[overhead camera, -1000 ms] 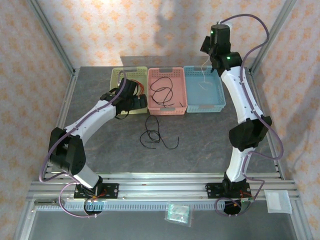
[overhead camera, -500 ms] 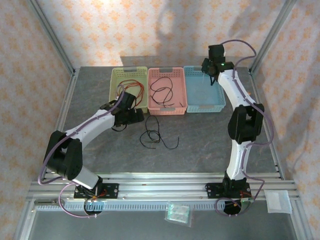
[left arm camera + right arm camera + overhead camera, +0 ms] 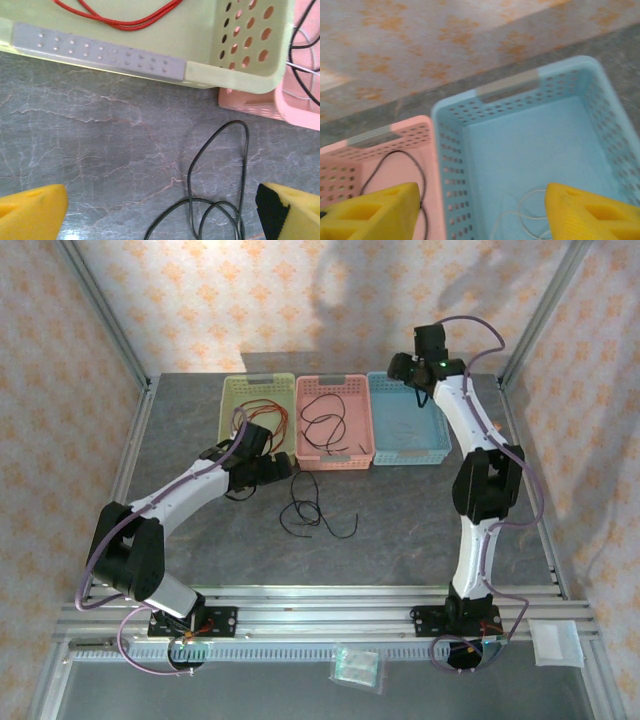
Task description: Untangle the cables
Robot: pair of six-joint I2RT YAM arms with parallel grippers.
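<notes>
Left wrist: thin black cable (image 3: 235,121) loops on veined grey table (image 3: 90,150); both arms' jaws spread, empty.

Right pincer (image 3: 480,216) lower, apparently wider

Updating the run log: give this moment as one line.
left gripper: open over black cable on table | right gripper: open above blue basket, white cable inside

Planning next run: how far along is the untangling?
Done: red cable in green basket, white cable in blue basket, black cable in pink basket. In hand: nothing; both jaws open, left gripper over the loose black cable on the table, right gripper over blue basket. Left: likely binning that cable.
</notes>
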